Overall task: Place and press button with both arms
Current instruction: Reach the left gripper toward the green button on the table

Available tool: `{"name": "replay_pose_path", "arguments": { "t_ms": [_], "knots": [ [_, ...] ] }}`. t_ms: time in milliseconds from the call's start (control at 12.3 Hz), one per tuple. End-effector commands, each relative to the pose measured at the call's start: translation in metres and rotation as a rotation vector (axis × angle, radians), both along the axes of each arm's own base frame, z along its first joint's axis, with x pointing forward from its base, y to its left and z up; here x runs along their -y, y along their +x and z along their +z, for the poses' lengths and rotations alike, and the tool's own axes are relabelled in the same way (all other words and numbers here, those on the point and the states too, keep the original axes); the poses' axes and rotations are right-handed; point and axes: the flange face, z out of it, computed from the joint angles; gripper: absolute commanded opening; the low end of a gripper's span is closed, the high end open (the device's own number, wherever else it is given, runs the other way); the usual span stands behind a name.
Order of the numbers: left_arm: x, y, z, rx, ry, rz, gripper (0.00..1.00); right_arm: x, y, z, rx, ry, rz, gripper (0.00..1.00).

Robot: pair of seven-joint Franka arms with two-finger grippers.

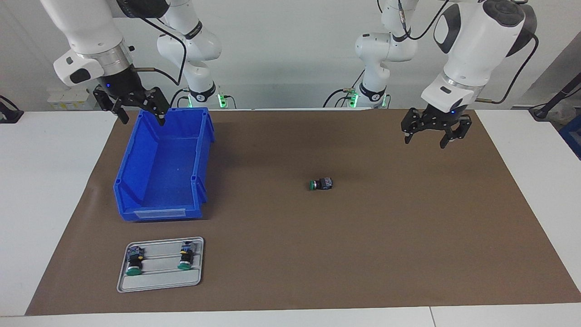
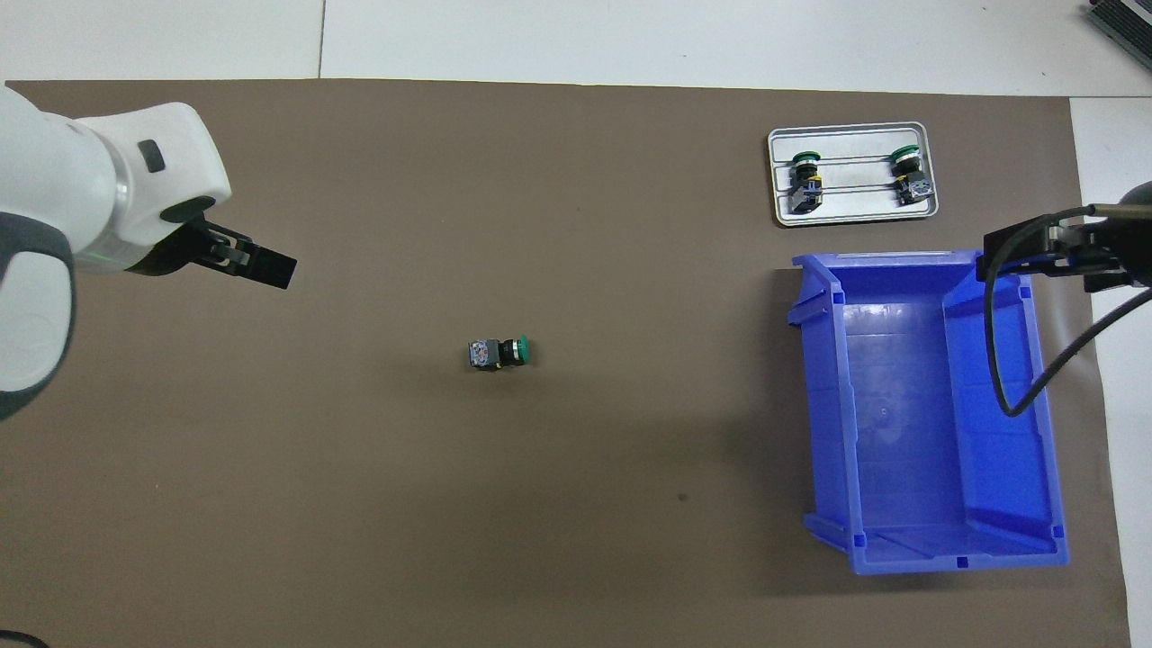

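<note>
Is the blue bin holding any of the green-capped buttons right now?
No. The blue bin shows only its bare floor; one button lies on the brown mat and two others sit on the grey tray.

Item I have on the mat [image 1: 363, 236] — the button [image 1: 321, 184]: green round cap, black body, grey-blue terminal end. It lies on its side mid-mat, cap toward the right arm's end — apart from everything, untouched.

right gripper [image 2: 1008, 247] partly cut off
</note>
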Motion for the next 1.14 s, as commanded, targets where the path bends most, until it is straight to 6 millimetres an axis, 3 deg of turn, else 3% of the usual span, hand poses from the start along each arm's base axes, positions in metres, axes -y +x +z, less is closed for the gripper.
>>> {"name": "replay_pose_path", "arguments": {
  "t_ms": [0,325,732,813,1058],
  "knots": [
    [0.03,-0.019,-0.02,0.027,0.007,-0.25,1.0,0.007,0.0,0.0,0.012,0.024,0.016,1.0],
    [0.118,-0.029,-0.069,0.003,0.021,-0.482,1.0,-0.003,0.007,0.001,0.065,0.027,0.027,1.0],
    [0.17,-0.051,-0.103,-0.017,0.05,-0.67,1.0,-0.009,0.004,0.007,0.081,0.027,0.033,1.0],
    [0.173,-0.05,-0.114,-0.028,0.055,-0.687,1.0,-0.009,0.0,0.011,0.083,0.028,0.034,1.0],
    [0.213,-0.063,-0.164,-0.067,0.16,-0.801,1.0,-0.008,-0.006,0.011,0.048,0.027,0.033,1.0]
  ]
}}
